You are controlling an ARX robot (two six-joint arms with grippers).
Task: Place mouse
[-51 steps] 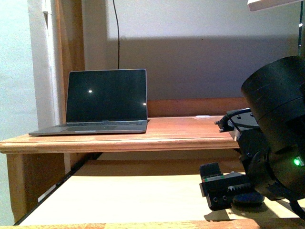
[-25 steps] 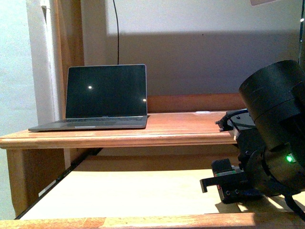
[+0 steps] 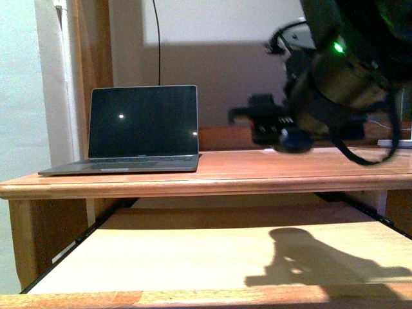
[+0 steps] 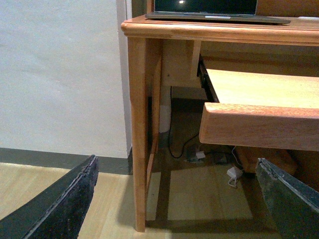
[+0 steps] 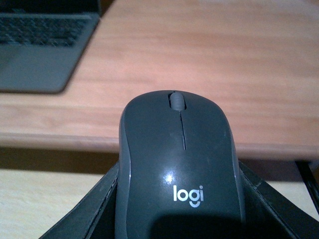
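Note:
The dark grey mouse (image 5: pixel 179 169), marked "logi", fills the right wrist view with its scroll wheel pointing away. My right gripper (image 5: pixel 179 211) is shut on it, one black finger on each side. In the front view the right gripper (image 3: pixel 273 129) hangs just above the wooden desk top (image 3: pixel 212 177), to the right of the laptop, and the mouse (image 3: pixel 293 140) shows as a bluish oval under it. My left gripper (image 4: pixel 174 204) is open and holds nothing. It sits at about desk-top height, facing the desk's left leg (image 4: pixel 139 124).
An open laptop (image 3: pixel 143 129) with a dark screen stands on the left of the desk top. Below the desk top a pale sliding tray (image 3: pixel 193 257) is pulled out. Cables and a white adapter (image 4: pixel 232 174) lie on the floor under the desk.
My right arm has risen from the sliding tray to above the desk top and shifted left, carrying the mouse. Its shadow now falls on the tray.

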